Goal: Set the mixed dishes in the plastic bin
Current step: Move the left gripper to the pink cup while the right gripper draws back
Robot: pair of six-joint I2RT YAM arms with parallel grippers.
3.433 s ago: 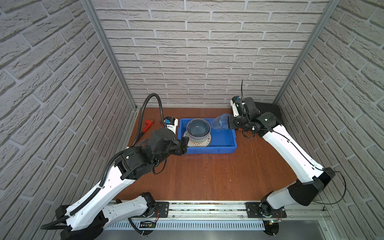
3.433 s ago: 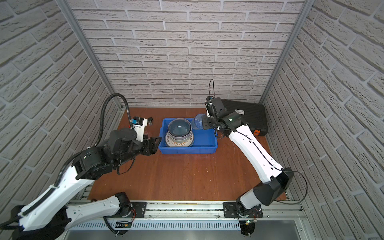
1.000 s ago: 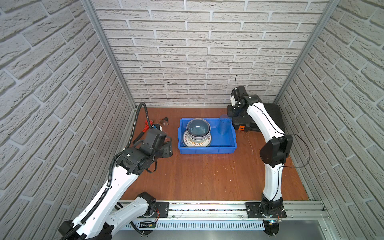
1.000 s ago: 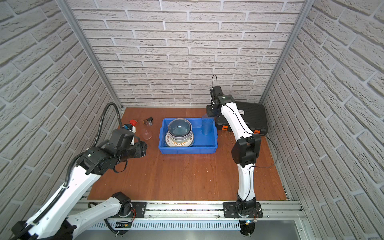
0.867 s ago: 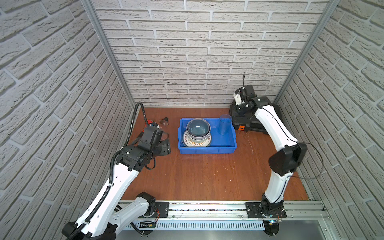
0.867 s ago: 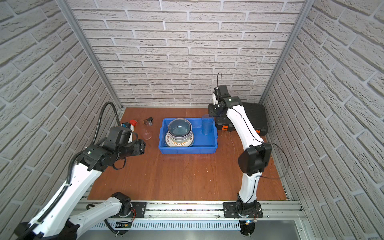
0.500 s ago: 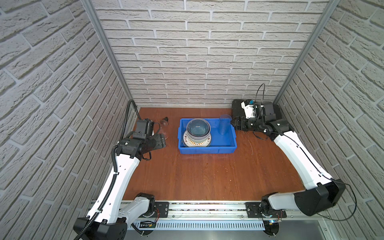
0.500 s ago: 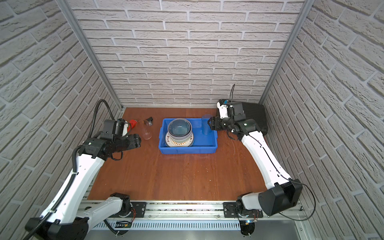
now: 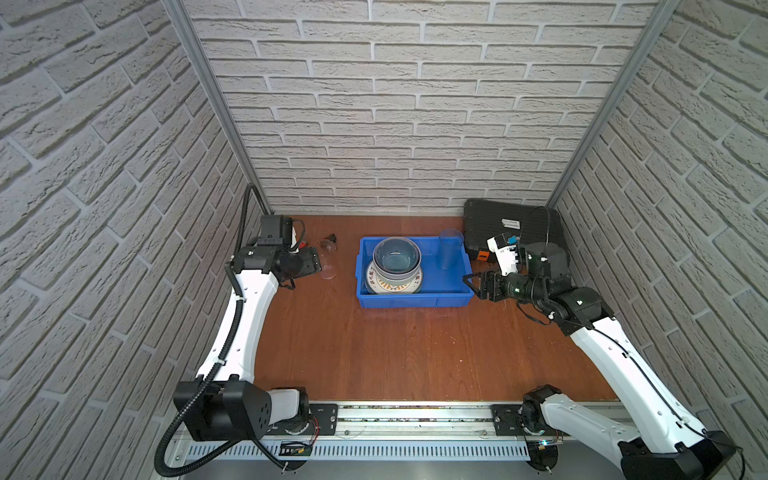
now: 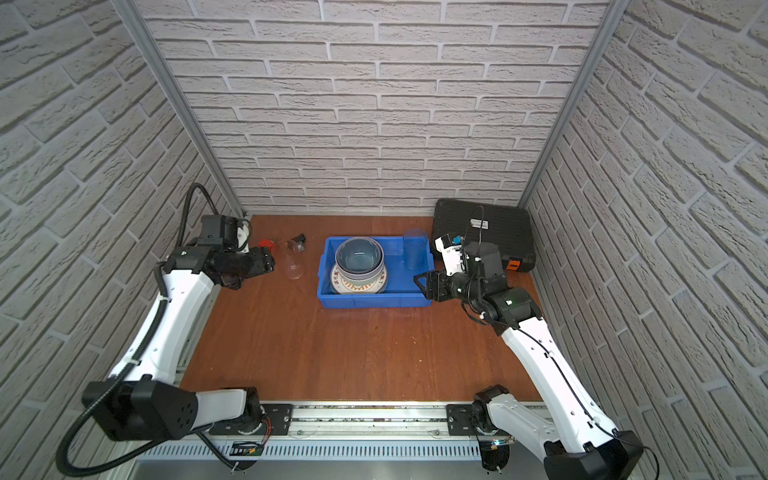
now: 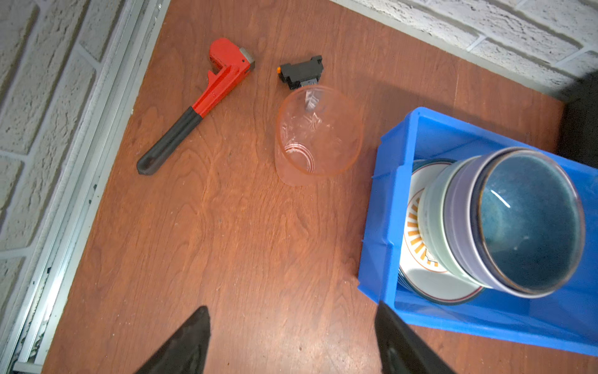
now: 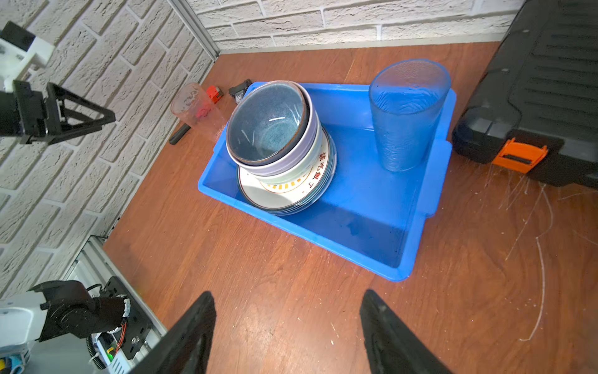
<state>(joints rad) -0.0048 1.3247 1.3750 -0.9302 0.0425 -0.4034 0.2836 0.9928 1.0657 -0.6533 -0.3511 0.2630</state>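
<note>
1. Only the left wrist view gave the whole red wrench (image 11: pixel 210 97) and the small black part (image 11: pixel 301 73) lying near it. In a top view the left arm hid most of that wrench. The lettering round the orange sunburst plate (image 12: pixel 259 191) read only in the right wrist view.
2. The count: two tumblers. The blue tumbler (image 9: pixel 450 249) stood upright in the far right corner of the plastic bin (image 9: pixel 415 300). The clear tumbler (image 11: pixel 315 136) stood upright on the tabletop (image 9: pixel 395 353), just left of the bin and outside it. Three bowls were nested on the plates: dark blue bowl (image 11: pixel 530 220) inside lavender bowl (image 11: pixel 459 207) inside pale green bowl (image 11: pixel 432 207). The plate rims sat too tight to count. One black tool case (image 9: pixel 511 224) lay at right rear.
3. The left tool (image 11: pixel 293 320) was spread wide and empty over bare tabletop. The right tool (image 12: pixel 286 296) was likewise spread and empty, just off the bin's right wall.
4. Seconds earlier the right tool had carried the blue tumbler above that corner; now the tumbler was released and the tool had backed off. The left tool, then at the bin's left wall, had retreated toward the brick side wall
</note>
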